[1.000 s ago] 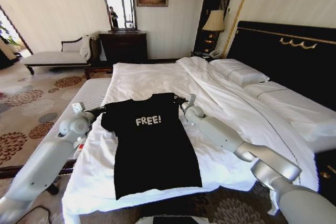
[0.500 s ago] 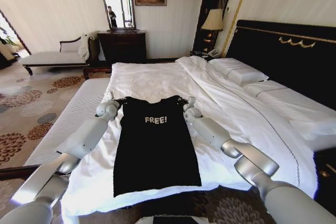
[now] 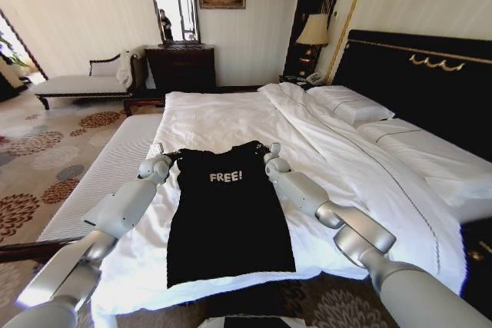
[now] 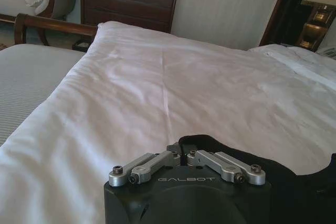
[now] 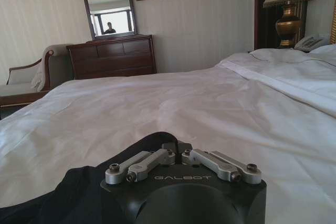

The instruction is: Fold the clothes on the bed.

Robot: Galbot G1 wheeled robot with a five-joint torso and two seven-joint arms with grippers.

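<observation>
The clothes, a black T-shirt with white "FREE!" lettering, lie flat on the near part of the bed, hem towards the foot edge. My left gripper is at the shirt's left shoulder and my right gripper at its right shoulder. In the left wrist view the left gripper is shut, with black fabric bunched at its tips. In the right wrist view the right gripper is likewise shut on the black fabric. White duvet stretches beyond both.
Pillows and a dark headboard lie on the right. A grey striped pad borders the bed's left side, with patterned carpet beyond. A chaise, dresser and lamp stand by the far wall.
The left gripper swung inward to the right with its shoulder of the shirt, so the top of the shirt is narrower. The right gripper shifted slightly lower.
</observation>
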